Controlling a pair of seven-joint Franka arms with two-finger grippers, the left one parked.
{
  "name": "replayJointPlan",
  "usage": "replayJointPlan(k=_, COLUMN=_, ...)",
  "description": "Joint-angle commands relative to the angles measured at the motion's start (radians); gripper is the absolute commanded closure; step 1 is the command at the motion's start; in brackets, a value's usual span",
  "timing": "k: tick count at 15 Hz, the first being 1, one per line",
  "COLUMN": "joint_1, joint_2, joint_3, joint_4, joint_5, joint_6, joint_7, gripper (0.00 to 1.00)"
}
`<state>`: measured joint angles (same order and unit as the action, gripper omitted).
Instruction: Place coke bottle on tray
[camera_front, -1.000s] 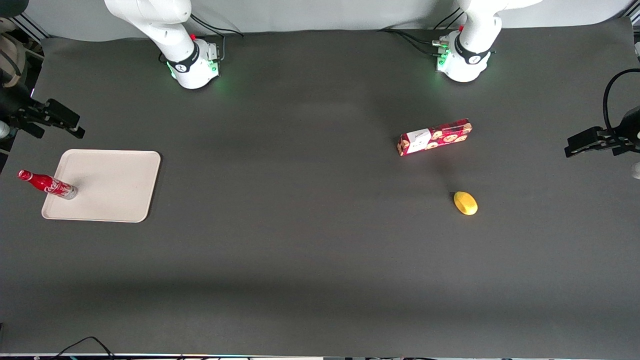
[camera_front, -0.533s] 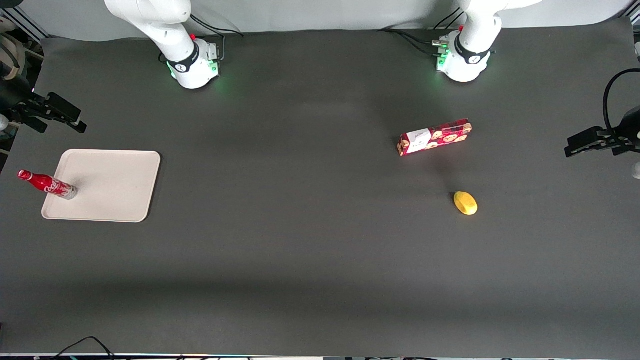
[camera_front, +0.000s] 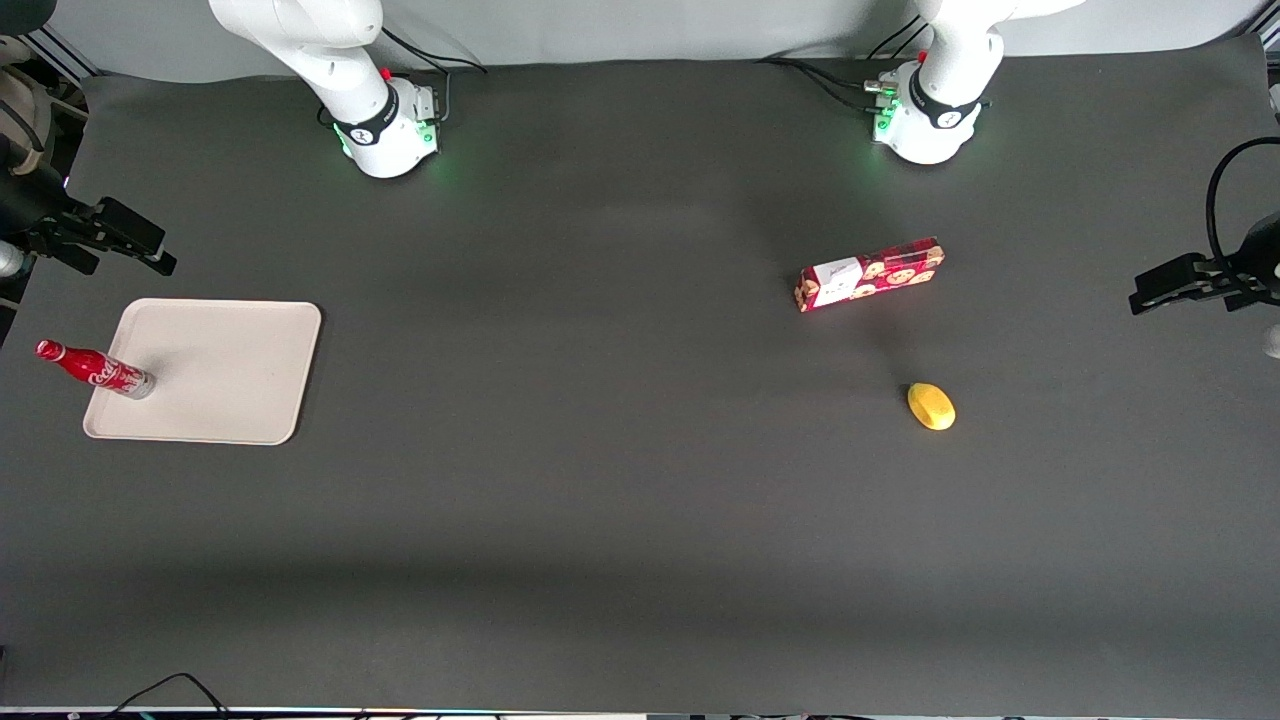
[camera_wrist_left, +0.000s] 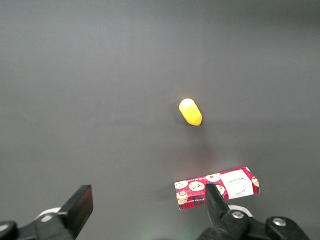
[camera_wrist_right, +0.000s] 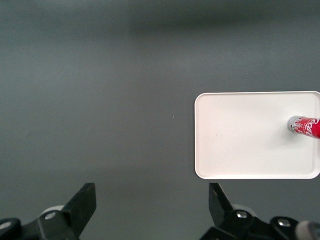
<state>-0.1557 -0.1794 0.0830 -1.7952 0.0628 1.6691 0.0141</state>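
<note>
Dark grey matting covers the table (camera_front: 600, 480), the biggest thing before me, and everything else sits on it. Next in size is the beige tray (camera_front: 230, 370), flat, rectangular, with rounded corners and a low rim, lying toward my end of the table; from my wrist camera the tray (camera_wrist_right: 240, 140) shows as a pale slab with nearly all of its floor bare. It holds one thing only: the coke bottle (camera_front: 95, 367), lying on its side with its clear base just inside the tray's rim, at the end of the tray nearest the table's edge on my side. In the front view its long axis runs left from the base to the red cap, so the bottle lies flat with the cap out past the rim, and its upper part shows against the mat outside the tray; from my wrist the coke bottle (camera_wrist_right: 305, 126) shows base first, red body running off the edge of the view. Well apart from the tray, toward the parked arm's end, lies a red cookie box (camera_front: 870, 274) on its long side, and nearer the front camera than that, a small yellow fruit (camera_front: 931, 406). My gripper (camera_front: 128, 250) hangs above the mat, farther from the front camera than the tray and clear of the bottle, its two fingers (camera_wrist_right: 82, 202) spread wide with nothing between them.
</note>
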Motion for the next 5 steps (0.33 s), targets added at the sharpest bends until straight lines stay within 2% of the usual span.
replayJointPlan(k=1, joint_1=-0.018, joint_2=0.057, joint_3=0.034, joint_4=0.072, joint_5=0.008, joint_6=-0.012, joint_7=0.007, gripper=0.00)
replayJointPlan(k=5, joint_1=-0.018, joint_2=0.090, joint_3=0.034, joint_4=0.114, joint_5=0.008, joint_6=-0.028, joint_7=0.007, gripper=0.00)
